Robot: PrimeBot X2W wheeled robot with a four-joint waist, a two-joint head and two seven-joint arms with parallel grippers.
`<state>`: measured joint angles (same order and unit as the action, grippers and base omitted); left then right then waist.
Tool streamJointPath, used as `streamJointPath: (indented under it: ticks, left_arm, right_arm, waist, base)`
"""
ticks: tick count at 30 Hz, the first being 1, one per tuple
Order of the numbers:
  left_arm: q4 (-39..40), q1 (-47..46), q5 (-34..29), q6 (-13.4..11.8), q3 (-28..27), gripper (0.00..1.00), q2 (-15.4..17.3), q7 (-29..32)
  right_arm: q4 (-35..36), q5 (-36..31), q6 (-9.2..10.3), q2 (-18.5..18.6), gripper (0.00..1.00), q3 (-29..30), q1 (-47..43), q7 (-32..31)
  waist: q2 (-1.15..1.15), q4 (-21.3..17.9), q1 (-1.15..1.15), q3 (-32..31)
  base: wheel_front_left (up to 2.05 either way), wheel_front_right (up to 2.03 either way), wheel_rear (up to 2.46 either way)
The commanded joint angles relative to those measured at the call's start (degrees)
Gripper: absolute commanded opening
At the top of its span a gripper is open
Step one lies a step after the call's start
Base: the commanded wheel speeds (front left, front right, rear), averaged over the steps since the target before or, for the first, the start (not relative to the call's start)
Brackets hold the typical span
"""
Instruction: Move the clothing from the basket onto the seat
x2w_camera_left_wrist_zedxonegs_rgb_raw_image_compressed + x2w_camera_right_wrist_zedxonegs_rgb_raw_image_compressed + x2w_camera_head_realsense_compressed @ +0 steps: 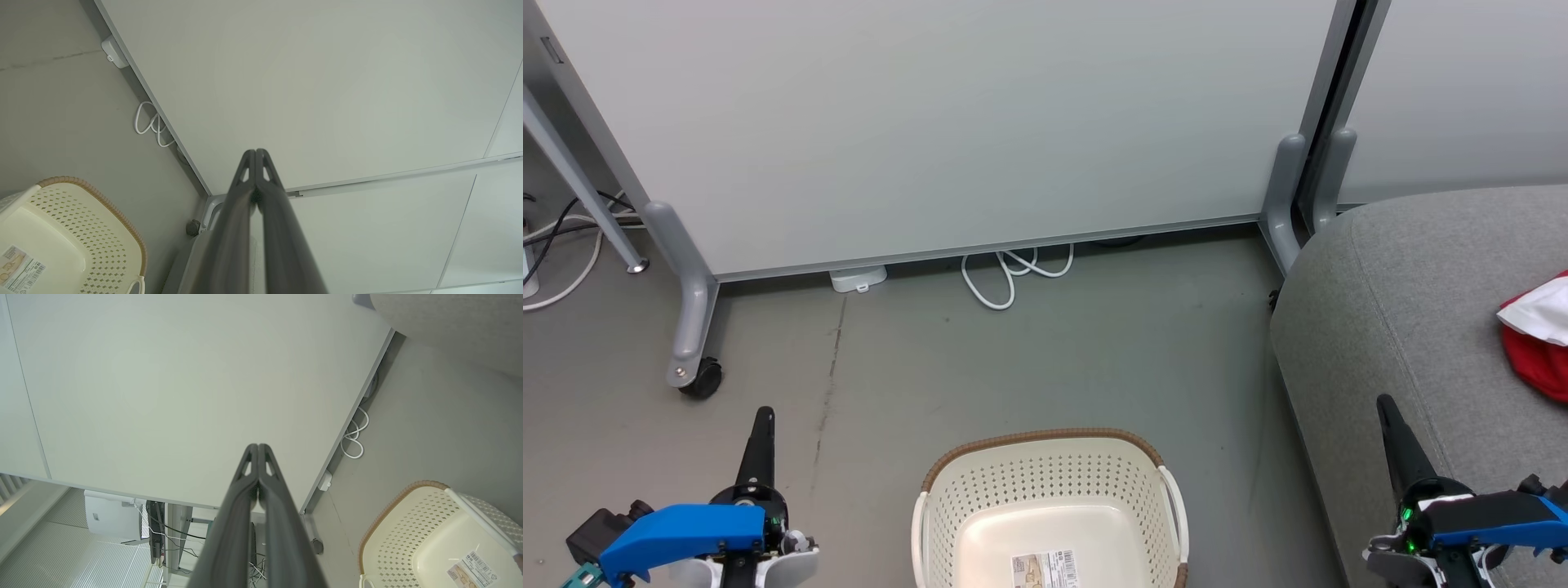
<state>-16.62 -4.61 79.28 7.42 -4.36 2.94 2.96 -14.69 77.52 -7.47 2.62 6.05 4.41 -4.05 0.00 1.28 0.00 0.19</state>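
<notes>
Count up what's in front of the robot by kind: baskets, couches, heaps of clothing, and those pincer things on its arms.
Basket: 1
Couch: 1
Heap of red and white clothing: 1, lying on the couch
End effectors: 2, the left end effector and the right end effector, both shut
Total: 5

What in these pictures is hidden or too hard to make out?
- Head view: the red and white clothing is cut by the right edge, so how many pieces lie on the seat is unclear.
- Head view: the basket is cut by the bottom edge, so its near end is unseen.
- All views: the print on the sticker is too small to read.
</notes>
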Motion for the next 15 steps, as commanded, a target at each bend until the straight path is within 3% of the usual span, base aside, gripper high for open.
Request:
streamJointPath:
  ticks: [1, 15]
  left_arm:
    - [0.6, -1.0, 0.8, 0.1, -0.2, 0.00, 0.0, 0.4]
    - [1.7, -1.6, 7.0, 0.1, -1.4, 0.00, -0.1, 2.1]
  right_arm:
    - [0.5, 1.1, -0.04, 0.4, 0.00, 0.2, 0.9, -0.5]
    - [0.6, 8.0, -0.04, 0.4, 0.00, 0.4, 1.5, -1.5]
  waist:
    - [0.00, 0.0, 0.00, 0.0]
    - [0.00, -0.6, 0.00, 0.0]
  base:
    - [0.00, 0.00, 0.00]
    - [0.00, 0.00, 0.00]
